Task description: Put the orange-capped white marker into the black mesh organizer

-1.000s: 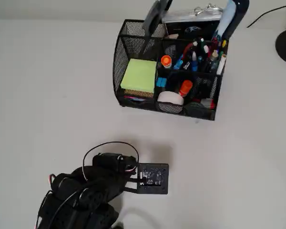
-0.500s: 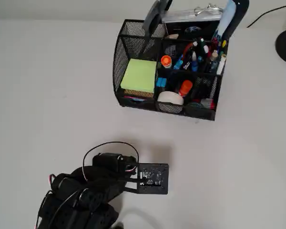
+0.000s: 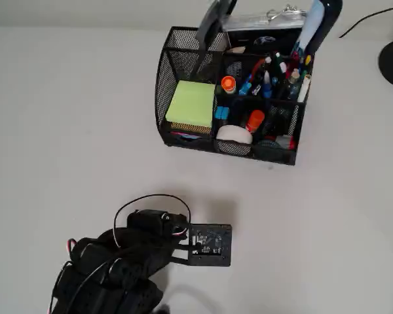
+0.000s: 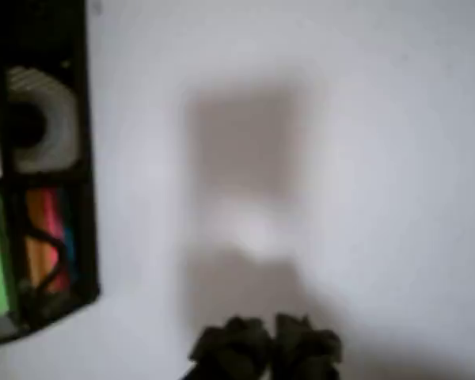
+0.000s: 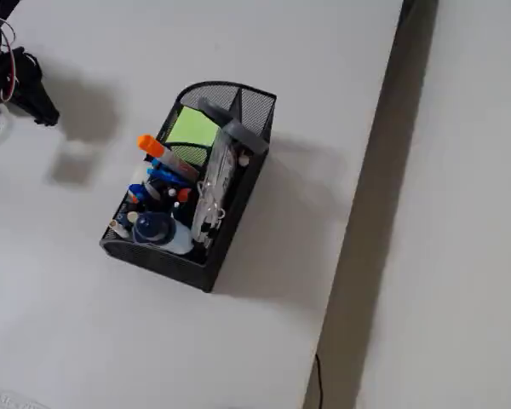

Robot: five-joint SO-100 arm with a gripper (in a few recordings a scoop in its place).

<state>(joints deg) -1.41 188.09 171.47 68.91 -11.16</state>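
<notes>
Orange-capped white marker (image 3: 228, 85) upright in black mesh organizer (image 3: 177, 134), hand (image 4: 265, 342) blurred in wrist view, grip state unclear, well apart.

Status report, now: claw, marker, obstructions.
Claw shut, holding nothing, away from the black mesh organizer. Orange-capped marker upright in a middle compartment. Table between them bare.

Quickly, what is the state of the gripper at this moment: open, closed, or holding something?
Gripper: closed and empty, hanging above the bare table.
</notes>
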